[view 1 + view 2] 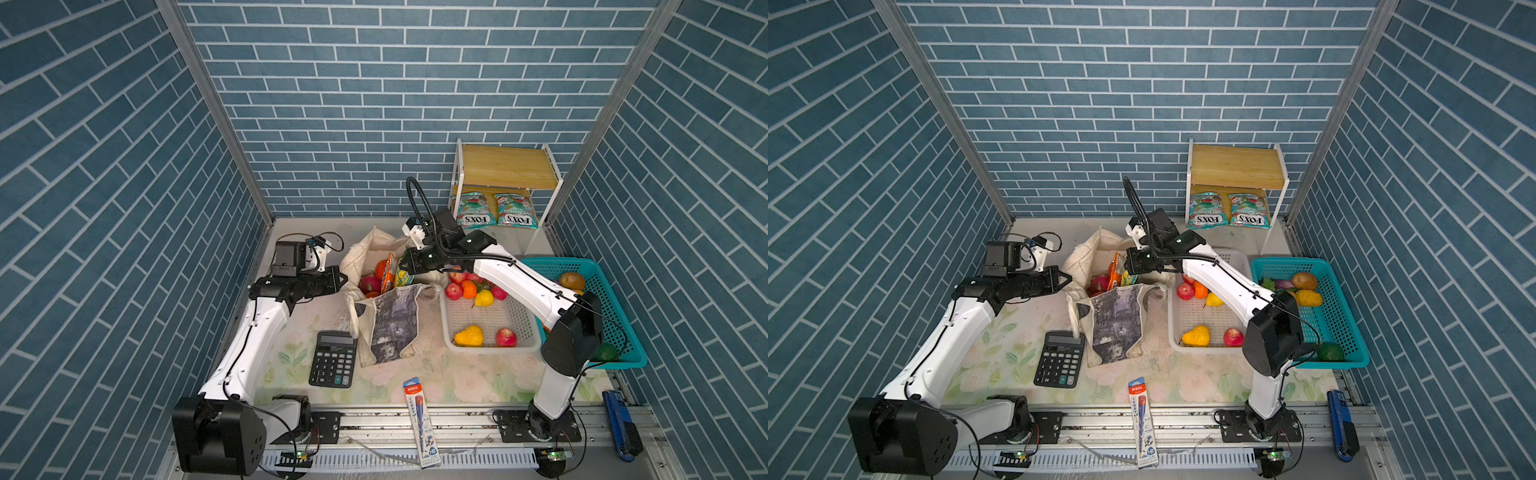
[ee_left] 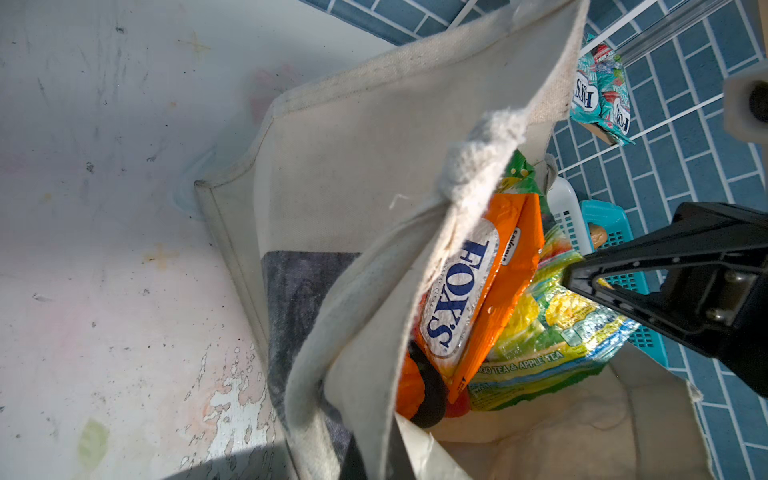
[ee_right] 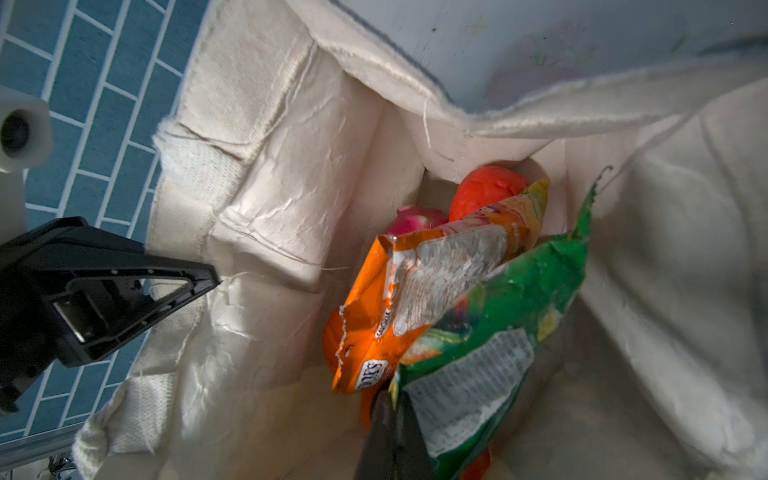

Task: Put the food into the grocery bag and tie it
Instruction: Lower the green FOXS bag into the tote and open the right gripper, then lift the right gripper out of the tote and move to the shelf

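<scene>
Right wrist view: right claw (image 3: 385,415) pinching green packet (image 3: 523,295) inside grocery bag (image 3: 270,187), left claw (image 3: 211,282) clamped on bag rim.

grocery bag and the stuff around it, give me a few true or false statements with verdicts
The orange FOX'S packet stands inside the cream canvas tote. True.

The black calculator lies in the white basket. False: it lies on the table beside the tote.

The right hand hangs open over the teal basket. False: it is shut on the green packet at the tote's mouth.

Two teal FOX'S packets lie on the rack's lower shelf. True.

The left hand holds the blue pencil pack. False: it pinches the tote's rim; the pack lies at the table's front edge.
</scene>
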Controlling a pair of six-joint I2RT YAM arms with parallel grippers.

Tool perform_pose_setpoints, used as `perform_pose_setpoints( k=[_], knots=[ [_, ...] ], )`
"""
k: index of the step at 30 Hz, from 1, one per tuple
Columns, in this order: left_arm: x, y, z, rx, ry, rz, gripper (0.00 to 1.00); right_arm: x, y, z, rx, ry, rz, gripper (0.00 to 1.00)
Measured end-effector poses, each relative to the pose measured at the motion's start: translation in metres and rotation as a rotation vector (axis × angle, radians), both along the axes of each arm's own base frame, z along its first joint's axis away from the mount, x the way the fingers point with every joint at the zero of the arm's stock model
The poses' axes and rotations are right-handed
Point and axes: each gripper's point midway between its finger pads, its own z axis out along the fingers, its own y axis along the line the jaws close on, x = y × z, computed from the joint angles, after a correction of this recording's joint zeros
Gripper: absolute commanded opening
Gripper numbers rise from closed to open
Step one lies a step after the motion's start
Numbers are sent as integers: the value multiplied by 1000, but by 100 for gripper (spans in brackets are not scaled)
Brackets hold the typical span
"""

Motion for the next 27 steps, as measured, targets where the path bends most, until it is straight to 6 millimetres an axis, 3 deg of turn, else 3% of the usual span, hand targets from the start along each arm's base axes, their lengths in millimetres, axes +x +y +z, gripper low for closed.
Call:
perform_pose_setpoints(
  k=[9, 14, 17, 22, 27],
  knots=[
    [0, 0, 0, 0, 0, 0, 0, -1, -5, -1, -35, -23, 19, 40],
    [0, 0, 0, 0, 0, 1, 0, 4, -10, 19, -50, -86, 9, 51],
    [0, 0, 0, 0, 0, 1, 0, 7, -18, 45, -51, -159, -6, 57],
    [0, 1, 0, 0, 0, 2, 0, 7, -39, 104, -29, -321, -55, 58],
    [0, 1, 0, 0, 0, 4, 0, 5, -76, 156, -35, -487, -152, 58]
  ],
)
